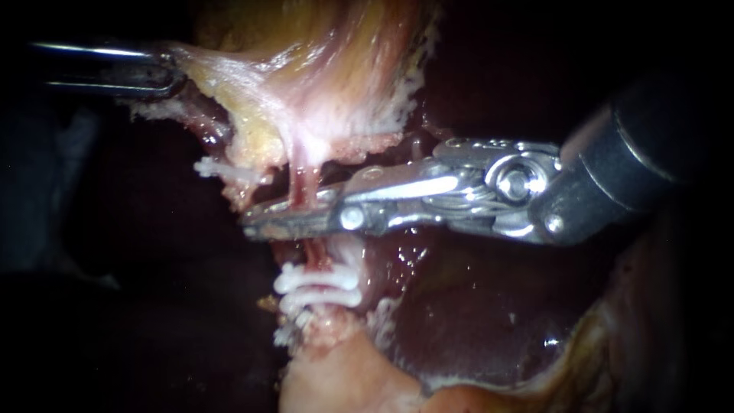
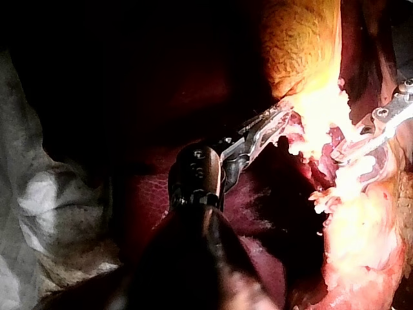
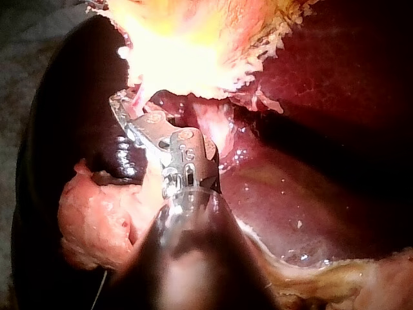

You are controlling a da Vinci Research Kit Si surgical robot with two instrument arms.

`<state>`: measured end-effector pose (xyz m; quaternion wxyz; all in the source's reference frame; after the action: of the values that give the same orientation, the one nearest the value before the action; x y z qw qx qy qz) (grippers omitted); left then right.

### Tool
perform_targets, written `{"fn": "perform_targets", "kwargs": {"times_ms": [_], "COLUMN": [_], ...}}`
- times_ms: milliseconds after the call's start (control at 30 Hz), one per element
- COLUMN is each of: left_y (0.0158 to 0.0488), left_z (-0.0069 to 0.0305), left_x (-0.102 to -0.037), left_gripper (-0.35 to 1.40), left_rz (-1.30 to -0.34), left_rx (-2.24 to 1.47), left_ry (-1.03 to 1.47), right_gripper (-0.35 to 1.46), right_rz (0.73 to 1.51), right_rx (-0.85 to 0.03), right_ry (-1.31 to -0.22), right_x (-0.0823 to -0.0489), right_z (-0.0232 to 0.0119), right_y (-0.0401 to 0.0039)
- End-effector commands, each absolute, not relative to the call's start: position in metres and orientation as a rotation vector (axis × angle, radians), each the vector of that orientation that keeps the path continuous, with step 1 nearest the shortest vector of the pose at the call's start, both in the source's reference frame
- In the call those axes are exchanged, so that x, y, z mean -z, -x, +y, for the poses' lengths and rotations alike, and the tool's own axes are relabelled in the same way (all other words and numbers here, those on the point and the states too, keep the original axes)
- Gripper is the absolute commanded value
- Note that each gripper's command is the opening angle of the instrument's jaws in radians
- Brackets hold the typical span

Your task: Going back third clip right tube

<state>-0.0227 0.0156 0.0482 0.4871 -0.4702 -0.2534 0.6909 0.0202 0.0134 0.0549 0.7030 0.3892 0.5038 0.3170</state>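
Liver (image 1: 474, 306): dark red and wet, it fills the lower right of the endoscope view. In the right wrist view it lies beside and under the right instrument's shaft (image 3: 310, 194).

Gallbladder (image 1: 321, 69): pale yellow and pink tissue at the top centre of the endoscope view, with a ragged white lower edge. It is drawn out into a taut fold toward the upper left.

Right instrument (image 1: 256, 222): its dark shaft enters from the upper right. The silver jaws reach leftward across mid-frame, with their tips just left of centre. They lie nearly together and are clamped on the right tube from above and below. In the right wrist view the tips sit at the bright edge of the gallbladder (image 3: 122, 106).

Left instrument (image 1: 164, 69): it enters at the upper left, and its jaws are closed on the stretched fold of the gallbladder. The left wrist view shows the same grip on bright tissue (image 2: 281, 116).

Right tube (image 1: 304, 180): a thin pink-red strand just left of centre. It drops from the gallbladder, passes between the right instrument's jaws and reappears below them.

Clips (image 1: 317, 279): at least two white ones lie stacked across the right tube, just beneath the jaws, lower centre.

Single clip (image 1: 218, 168): white, at left of centre, on a separate strand beside the right tube.
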Motion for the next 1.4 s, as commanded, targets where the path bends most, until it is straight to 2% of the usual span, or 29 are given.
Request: {"fn": "perform_targets", "kwargs": {"times_ms": [33,67,100,200,333,500,767,1233,1400], "left_y": [0.0227,0.0227,0.0227,0.0227,0.0227,0.0227,0.0227,0.0226,0.0225], "left_z": [0.0156,0.0156,0.0156,0.0156,0.0156,0.0156,0.0156,0.0155,0.0155], "left_x": [-0.0482,-0.0482,-0.0482,-0.0482,-0.0482,-0.0482,-0.0482,-0.0482,-0.0482], "left_gripper": [-0.35,-0.35,-0.35,-0.35,-0.35,-0.35,-0.35,-0.35,-0.35], "left_rz": [-0.616,-0.616,-0.616,-0.616,-0.616,-0.616,-0.616,-0.616,-0.617], "left_rx": [-1.680,-1.680,-1.680,-1.680,-1.680,-1.680,-1.680,-1.681,-1.681], "left_ry": [1.144,1.144,1.144,1.144,1.144,1.144,1.144,1.144,1.144], "right_gripper": [-0.35,-0.35,-0.26,0.22,0.41,0.45,0.50,0.50,0.50], "right_rz": [1.121,1.121,1.121,1.151,1.157,1.164,1.146,1.177,1.199], "right_rx": [-0.706,-0.706,-0.704,-0.706,-0.703,-0.692,-0.576,-0.453,-0.362], "right_ry": [-0.866,-0.866,-0.869,-0.876,-0.875,-0.839,-0.642,-0.540,-0.502], "right_x": [-0.0549,-0.0549,-0.0549,-0.0552,-0.0562,-0.0584,-0.0612,-0.0603,-0.0591], "right_z": [0.0134,0.0134,0.0134,0.0134,0.0133,0.0126,0.0128,0.0128,0.0123], "right_y": [-0.0202,-0.0202,-0.0202,-0.0202,-0.0203,-0.0205,-0.0198,-0.0144,-0.0111]}}
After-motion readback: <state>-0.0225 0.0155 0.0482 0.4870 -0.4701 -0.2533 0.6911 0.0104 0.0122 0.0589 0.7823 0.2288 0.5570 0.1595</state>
